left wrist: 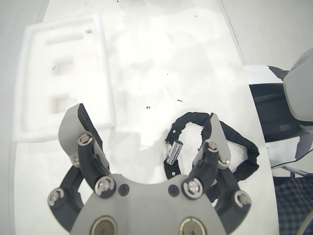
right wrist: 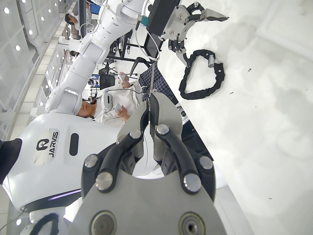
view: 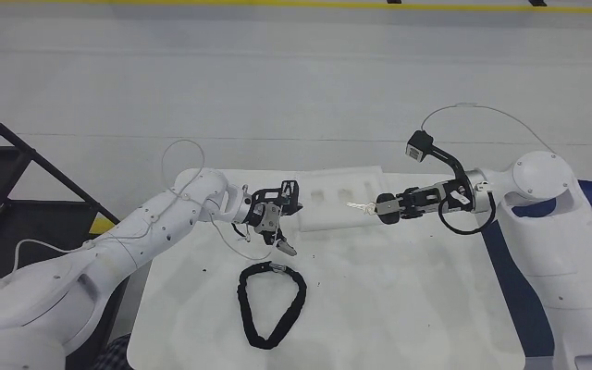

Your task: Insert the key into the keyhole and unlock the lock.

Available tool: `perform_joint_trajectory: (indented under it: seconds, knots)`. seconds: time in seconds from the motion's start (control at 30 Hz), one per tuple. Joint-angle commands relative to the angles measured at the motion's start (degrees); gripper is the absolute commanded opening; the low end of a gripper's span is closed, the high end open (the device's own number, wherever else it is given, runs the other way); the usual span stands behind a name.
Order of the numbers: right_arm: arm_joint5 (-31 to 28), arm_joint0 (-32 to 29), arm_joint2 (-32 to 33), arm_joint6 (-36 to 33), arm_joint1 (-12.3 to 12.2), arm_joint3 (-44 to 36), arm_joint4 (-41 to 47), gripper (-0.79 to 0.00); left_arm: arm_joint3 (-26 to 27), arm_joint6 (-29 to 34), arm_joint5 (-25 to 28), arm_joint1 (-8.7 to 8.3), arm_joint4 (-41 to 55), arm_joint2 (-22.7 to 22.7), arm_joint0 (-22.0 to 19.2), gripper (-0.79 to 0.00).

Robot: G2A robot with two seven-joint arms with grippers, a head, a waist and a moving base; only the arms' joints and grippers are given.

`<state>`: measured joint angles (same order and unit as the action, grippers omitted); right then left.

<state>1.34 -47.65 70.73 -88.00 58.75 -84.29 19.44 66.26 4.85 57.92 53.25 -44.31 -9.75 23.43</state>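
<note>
Hovering above one lock (view: 246, 301), the left gripper (view: 285, 220) spreads its jaws wide — nothing between them. The right gripper (view: 384, 205) — jaws closed on one key (view: 358, 205), near one tray (view: 338, 199).

White table (view: 398, 305), black chain lock (right wrist: 195, 96) (closed loop), white foam tray (view: 324, 217)

You are getting a wide passage over the table (view: 416, 305) to the right of the chain lock (view: 270, 305). The foam tray (view: 338, 199) is blocking the far middle, and your left hand (left wrist: 146, 110), fingers spread, is hanging over the lock's far end.
</note>
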Motion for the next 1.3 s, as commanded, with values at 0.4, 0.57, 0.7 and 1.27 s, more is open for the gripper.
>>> perform_joint_trajectory:
  seconds: [0.4, 0.57, 0.7, 1.27]
  knots:
    - [0.00, 0.00, 0.00, 0.00, 0.00, 0.00, 0.00, -0.785, 2.09, -23.48, 0.06, -5.52, -23.91, -2.15, 7.58, 0.000]
    - [0.00, 0.00, 0.00, 0.00, 0.00, 0.00, 0.00, -0.785, 0.45, -37.76, -4.37, -7.24, -39.13, -2.52, 10.11, 0.000]
    - [0.00, 0.00, 0.00, 0.00, 0.00, 0.00, 0.00, -0.785, -0.84, -41.97, -6.54, -7.20, -45.31, -2.04, 11.25, 0.000]
    - [0.00, 0.00, 0.00, 0.00, 0.00, 0.00, 0.00, -0.785, -8.59, -46.91, -8.51, -1.56, -51.78, -0.85, 13.00, 0.000]
